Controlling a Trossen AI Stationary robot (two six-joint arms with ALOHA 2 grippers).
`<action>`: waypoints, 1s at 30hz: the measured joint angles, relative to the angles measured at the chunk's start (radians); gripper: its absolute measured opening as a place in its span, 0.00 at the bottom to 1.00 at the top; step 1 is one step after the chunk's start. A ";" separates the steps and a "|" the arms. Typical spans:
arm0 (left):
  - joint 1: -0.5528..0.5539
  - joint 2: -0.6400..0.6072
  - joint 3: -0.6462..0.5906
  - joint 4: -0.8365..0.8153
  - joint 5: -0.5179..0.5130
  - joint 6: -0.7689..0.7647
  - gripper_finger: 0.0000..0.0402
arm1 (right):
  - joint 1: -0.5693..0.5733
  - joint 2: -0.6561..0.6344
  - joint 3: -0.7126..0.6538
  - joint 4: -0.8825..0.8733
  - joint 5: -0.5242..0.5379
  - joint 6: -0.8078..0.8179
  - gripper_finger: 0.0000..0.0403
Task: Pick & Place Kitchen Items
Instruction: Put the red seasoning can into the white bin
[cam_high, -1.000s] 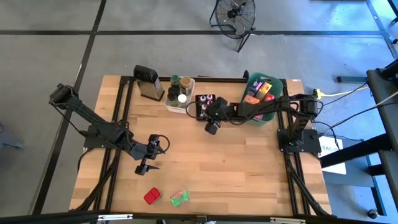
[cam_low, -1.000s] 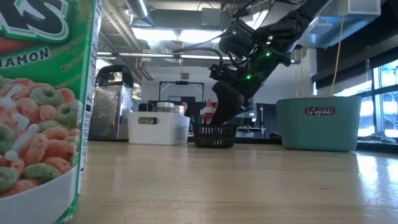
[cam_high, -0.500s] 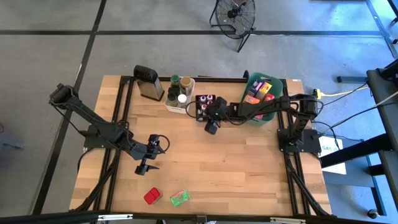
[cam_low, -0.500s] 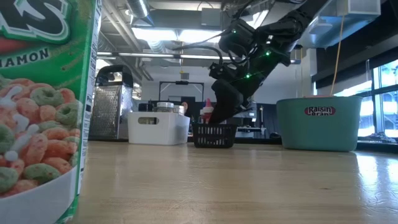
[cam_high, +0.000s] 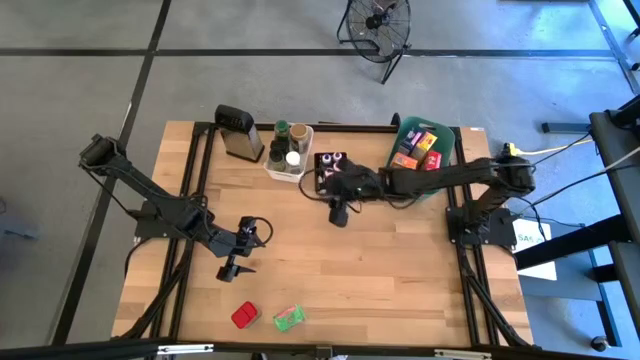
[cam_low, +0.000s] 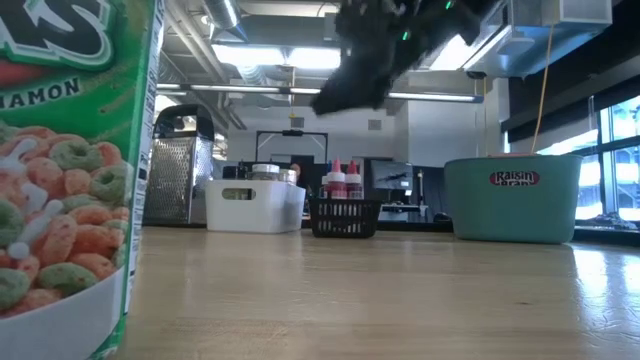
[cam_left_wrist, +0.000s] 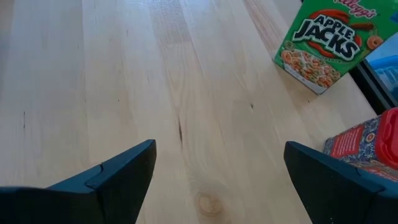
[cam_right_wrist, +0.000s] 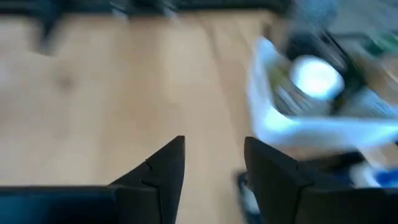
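Right claw (cam_high: 339, 214) hovers just beside small black mesh basket (cam_high: 326, 172) of pink-capped spice bottles (cam_high: 334, 159), fingers parted, empty. Left claw (cam_high: 234, 268) released, well apart from basket, near green cereal packet (cam_high: 288, 318) and red packet (cam_high: 243, 315) on wooden surface (cam_high: 380, 270).

A green Apple Jacks packet (cam_high: 288, 318) stands upright near the table's 6 o'clock edge, a red packet (cam_high: 243, 315) just beside it at its 9 o'clock. Small red-capped bottles (cam_low: 343, 180) stand upright toward 12 o'clock, lidded jars (cam_high: 287, 145) at their 9 o'clock, and orange, red and yellow packets (cam_high: 416, 147) at their 3 o'clock
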 joint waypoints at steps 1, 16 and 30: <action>0.000 0.000 0.000 0.000 0.000 0.000 0.87 | 0.014 -0.013 0.003 0.004 -0.020 -0.008 0.42; 0.003 0.000 0.000 0.070 -0.002 0.016 0.87 | 0.176 -0.051 0.004 0.105 -0.162 -0.115 0.42; 0.002 0.000 0.000 0.107 0.049 -0.021 0.87 | 0.248 -0.051 0.004 0.125 -0.264 -0.115 0.42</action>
